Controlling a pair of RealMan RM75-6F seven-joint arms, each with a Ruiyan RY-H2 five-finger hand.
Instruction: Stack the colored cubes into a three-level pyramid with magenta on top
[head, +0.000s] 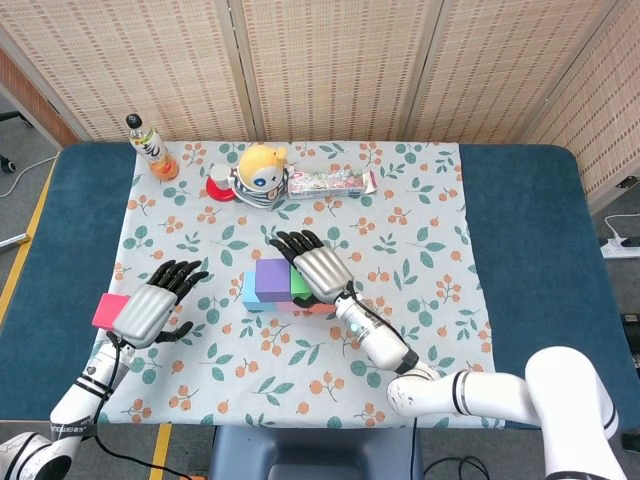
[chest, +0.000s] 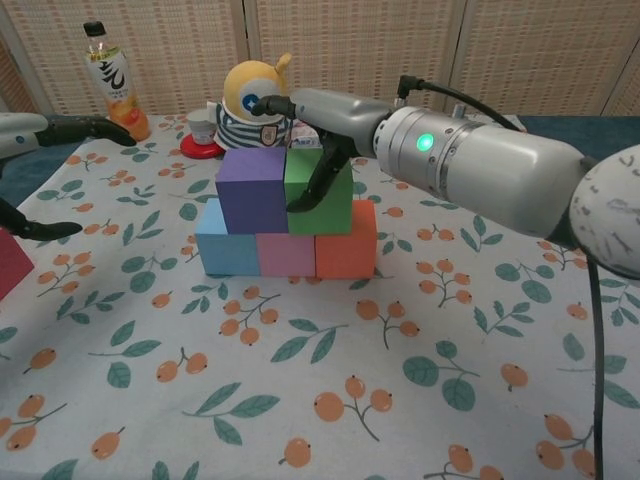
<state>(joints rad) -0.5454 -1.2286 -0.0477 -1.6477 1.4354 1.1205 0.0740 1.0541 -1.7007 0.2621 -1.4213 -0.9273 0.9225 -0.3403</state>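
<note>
Light blue, pink and orange cubes form a row on the floral cloth. On them stand a purple cube and a green cube, side by side. My right hand hovers over the green cube with fingers spread, its thumb hanging before the cube's front face; I cannot tell if it touches. The magenta cube lies at the cloth's left edge. My left hand is open just right of and above it, holding nothing. In the chest view only a corner of the magenta cube shows.
At the back of the table stand an orange drink bottle, a yellow striped doll, a red-and-white cup and a flat snack pack. The blue table top extends beyond the cloth on both sides.
</note>
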